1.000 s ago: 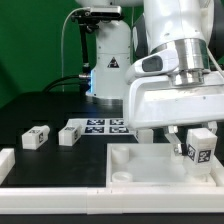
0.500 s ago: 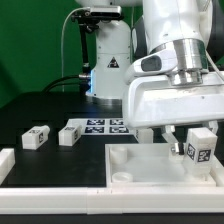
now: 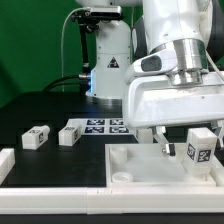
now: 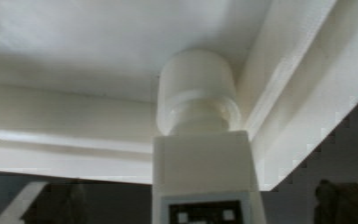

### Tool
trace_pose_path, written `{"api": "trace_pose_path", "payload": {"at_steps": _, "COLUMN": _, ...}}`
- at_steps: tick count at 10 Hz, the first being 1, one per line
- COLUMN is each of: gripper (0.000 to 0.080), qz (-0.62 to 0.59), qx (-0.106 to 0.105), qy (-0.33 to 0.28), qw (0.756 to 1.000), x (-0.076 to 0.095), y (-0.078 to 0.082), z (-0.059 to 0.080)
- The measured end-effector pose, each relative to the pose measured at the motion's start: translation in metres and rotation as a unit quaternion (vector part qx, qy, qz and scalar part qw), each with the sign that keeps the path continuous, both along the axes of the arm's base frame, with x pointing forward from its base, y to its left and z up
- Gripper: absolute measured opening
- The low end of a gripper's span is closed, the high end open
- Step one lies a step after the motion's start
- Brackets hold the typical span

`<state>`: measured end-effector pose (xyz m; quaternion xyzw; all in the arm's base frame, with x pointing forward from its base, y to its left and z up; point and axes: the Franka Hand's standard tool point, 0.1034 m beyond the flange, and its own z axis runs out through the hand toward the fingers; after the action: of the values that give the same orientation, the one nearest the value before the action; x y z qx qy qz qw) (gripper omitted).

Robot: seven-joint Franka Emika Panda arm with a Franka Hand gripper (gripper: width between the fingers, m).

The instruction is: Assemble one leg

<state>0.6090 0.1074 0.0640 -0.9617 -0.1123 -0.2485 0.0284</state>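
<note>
My gripper (image 3: 192, 140) is open around the leg (image 3: 200, 148), a stubby white block with a marker tag facing the camera. The leg stands upright in the corner of the large white recessed panel (image 3: 140, 165) on the exterior view's right. In the wrist view the leg (image 4: 202, 120) runs between my dark fingers (image 4: 51, 200), its round end pointing into the panel's corner (image 4: 274, 60). My gripper (image 4: 202, 208) is open round the tagged end. Whether the leg's end sits fully in the panel is hidden.
Two more small white tagged blocks (image 3: 36, 137) (image 3: 68, 133) lie on the dark table at the exterior view's left. The marker board (image 3: 105, 126) lies behind them. A long white rail (image 3: 60, 205) runs along the front, and a white part (image 3: 5, 165) sits at the left edge.
My gripper has opened and let go of the leg in the panel's corner. Nothing else has moved.
</note>
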Motion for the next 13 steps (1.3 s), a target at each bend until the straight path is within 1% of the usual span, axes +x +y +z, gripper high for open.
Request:
{"api": "trace_pose_path", "payload": {"at_steps": 1, "gripper": 0.0648, "qz": 0.0, "qx": 0.0, "qy": -0.001, "qw": 1.0, "x": 0.0, "y": 0.0, "z": 0.001}}
{"api": "trace_pose_path", "payload": {"at_steps": 3, "gripper": 0.0649, "qz": 0.0, "qx": 0.001, "qy": -0.009, "qw": 1.0, "x": 0.005, "y": 0.0, "z": 0.016}}
{"api": "trace_pose_path", "payload": {"at_steps": 4, "gripper": 0.0649, "qz": 0.002, "qx": 0.0, "qy": -0.001, "qw": 1.0, "x": 0.005, "y": 0.002, "z": 0.02}}
{"api": "trace_pose_path", "payload": {"at_steps": 5, "gripper": 0.0649, "qz": 0.005, "qx": -0.001, "qy": 0.019, "qw": 1.0, "x": 0.003, "y": 0.003, "z": 0.017}}
{"api": "trace_pose_path", "payload": {"at_steps": 7, "gripper": 0.0649, "qz": 0.004, "qx": -0.001, "qy": 0.019, "qw": 1.0, "x": 0.004, "y": 0.003, "z": 0.017}}
{"api": "trace_pose_path", "payload": {"at_steps": 8, "gripper": 0.0649, "qz": 0.009, "qx": -0.005, "qy": 0.081, "qw": 0.997, "x": -0.001, "y": 0.004, "z": 0.009}}
{"api": "trace_pose_path", "payload": {"at_steps": 9, "gripper": 0.0649, "qz": 0.012, "qx": -0.008, "qy": 0.141, "qw": 0.99, "x": 0.007, "y": 0.003, "z": 0.013}}
{"api": "trace_pose_path", "payload": {"at_steps": 10, "gripper": 0.0649, "qz": 0.012, "qx": -0.009, "qy": 0.185, "qw": 0.983, "x": 0.009, "y": 0.003, "z": 0.013}}
{"api": "trace_pose_path", "payload": {"at_steps": 11, "gripper": 0.0649, "qz": 0.016, "qx": -0.012, "qy": 0.236, "qw": 0.971, "x": 0.005, "y": 0.004, "z": 0.012}}
{"api": "trace_pose_path", "payload": {"at_steps": 12, "gripper": 0.0649, "qz": 0.017, "qx": -0.012, "qy": 0.262, "qw": 0.965, "x": 0.008, "y": 0.004, "z": 0.012}}
{"api": "trace_pose_path", "payload": {"at_steps": 13, "gripper": 0.0649, "qz": 0.021, "qx": -0.014, "qy": 0.299, "qw": 0.954, "x": 0.005, "y": 0.005, "z": 0.013}}
